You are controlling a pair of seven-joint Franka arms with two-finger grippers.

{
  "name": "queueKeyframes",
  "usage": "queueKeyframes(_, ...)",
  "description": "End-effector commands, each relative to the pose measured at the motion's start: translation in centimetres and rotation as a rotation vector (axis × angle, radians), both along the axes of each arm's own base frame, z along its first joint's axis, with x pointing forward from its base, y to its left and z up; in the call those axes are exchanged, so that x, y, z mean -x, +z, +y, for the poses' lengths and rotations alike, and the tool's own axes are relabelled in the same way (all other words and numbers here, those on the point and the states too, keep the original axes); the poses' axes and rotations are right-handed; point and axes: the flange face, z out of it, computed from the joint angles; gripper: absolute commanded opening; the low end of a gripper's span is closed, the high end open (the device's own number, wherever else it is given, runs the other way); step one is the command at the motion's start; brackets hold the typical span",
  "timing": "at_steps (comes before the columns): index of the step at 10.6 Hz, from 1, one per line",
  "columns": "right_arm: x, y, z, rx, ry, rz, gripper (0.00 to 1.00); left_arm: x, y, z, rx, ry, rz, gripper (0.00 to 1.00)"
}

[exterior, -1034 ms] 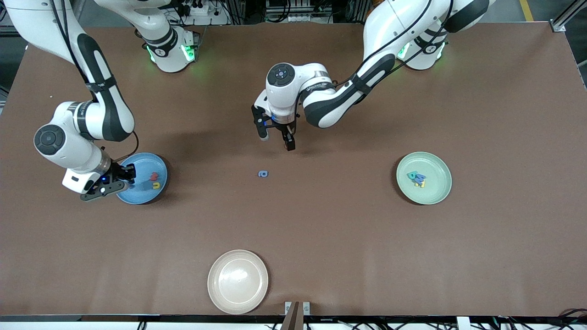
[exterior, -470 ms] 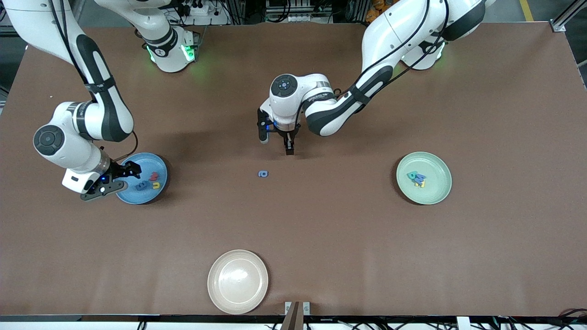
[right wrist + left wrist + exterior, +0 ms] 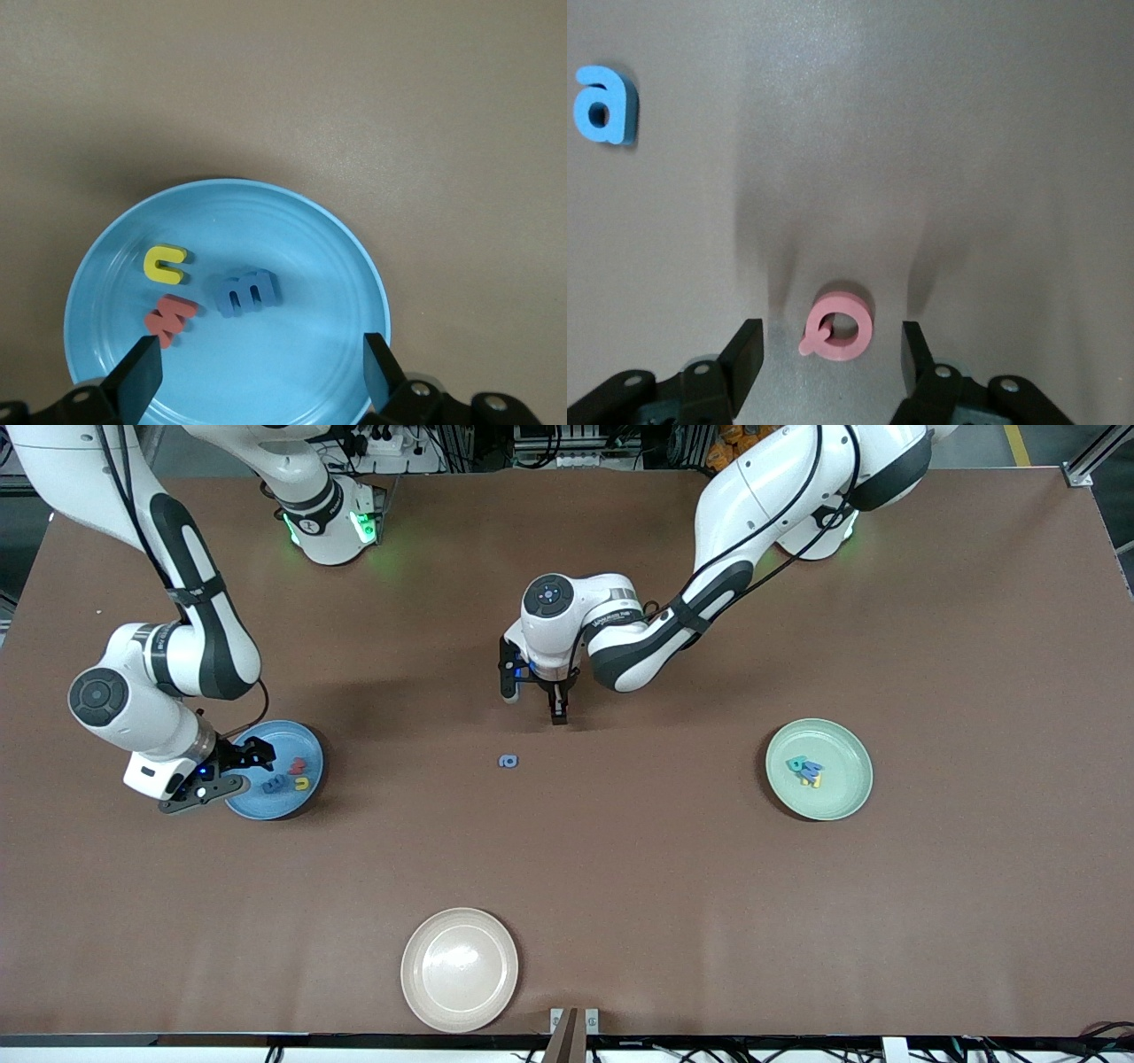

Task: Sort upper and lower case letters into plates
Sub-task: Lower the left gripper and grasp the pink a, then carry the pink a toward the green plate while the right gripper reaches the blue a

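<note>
Looking down from the front view, I have my left gripper low over the middle of the table, my right gripper over the edge of the blue plate at the right arm's end, and the mint green plate at the left arm's end with a few letters piled in it; a small blue letter "a" lies on the bare table, nearer the front camera than my left gripper, and a cream plate sits unused nearest that camera. In my left wrist view, a pink ring-shaped letter lies flat between my part-open fingers, which bracket it without touching; the blue "a" lies well apart. It looks like light, soft foam, thin and low, so I judge I should pinch across the ring's outer edges, gently, close to the table. In my right wrist view, my fingers stand wide and empty over the blue plate, where a yellow letter, a red letter and a blue "m" rest.
</note>
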Motion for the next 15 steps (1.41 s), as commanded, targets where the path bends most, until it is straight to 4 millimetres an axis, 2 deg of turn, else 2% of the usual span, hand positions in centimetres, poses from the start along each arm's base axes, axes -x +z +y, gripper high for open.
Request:
queueKeyframes(1, 0.0, 0.0, 0.0, 0.000, 0.017, -0.007, 1.00, 0.3, -0.9, -0.6, 0.006, -0.028, -0.019, 0.70)
queueKeyframes(4, 0.0, 0.0, 0.1, -0.001, 0.016, -0.005, 1.00, -0.1, -1.7, -0.1, -0.011, -0.036, -0.035, 0.60)
queueKeyframes(5, 0.0, 0.0, 0.1, 0.001, 0.017, -0.007, 1.00, -0.3, -1.6, 0.0, -0.012, -0.033, -0.038, 0.40)
queueKeyframes(6, -0.1, 0.0, 0.2, 0.000, 0.018, -0.007, 1.00, -0.9, -1.5, 0.5, -0.012, -0.022, -0.039, 0.10)
queueKeyframes(7, -0.1, 0.0, 0.6, -0.001, 0.021, -0.006, 1.00, -1.3, -1.2, 0.6, -0.009, -0.015, -0.039, 0.00)
queueKeyframes(8, -0.1, 0.1, 0.8, -0.001, 0.018, -0.008, 1.00, -1.7, -0.8, 0.8, -0.004, -0.002, -0.043, 0.00)
queueKeyframes(9, -0.3, 0.2, 1.4, -0.002, 0.029, -0.012, 1.00, -2.6, 0.5, 1.2, 0.000, 0.017, -0.053, 0.00)
queueKeyframes(10, -0.5, 0.4, 2.4, -0.004, 0.039, -0.017, 1.00, -5.6, 1.7, 3.8, -0.005, 0.085, -0.051, 0.00)
queueKeyframes(11, -0.8, 0.4, 4.0, -0.020, 0.044, -0.020, 1.00, -8.3, 3.9, 6.3, -0.020, 0.157, -0.045, 0.00)
queueKeyframes(12, -1.1, 0.9, 5.0, -0.042, 0.035, -0.023, 1.00, -10.0, 6.7, 8.4, -0.032, 0.239, -0.015, 0.00)
queueKeyframes(13, -1.8, 2.0, 6.7, -0.054, 0.055, -0.029, 1.00, -12.2, 10.1, 11.5, -0.043, 0.337, 0.008, 0.00)
queueKeyframes(15, -1.9, 2.1, 10.2, -0.100, 0.032, -0.023, 1.00, -15.7, 15.5, 18.4, -0.089, 0.485, 0.020, 0.00)
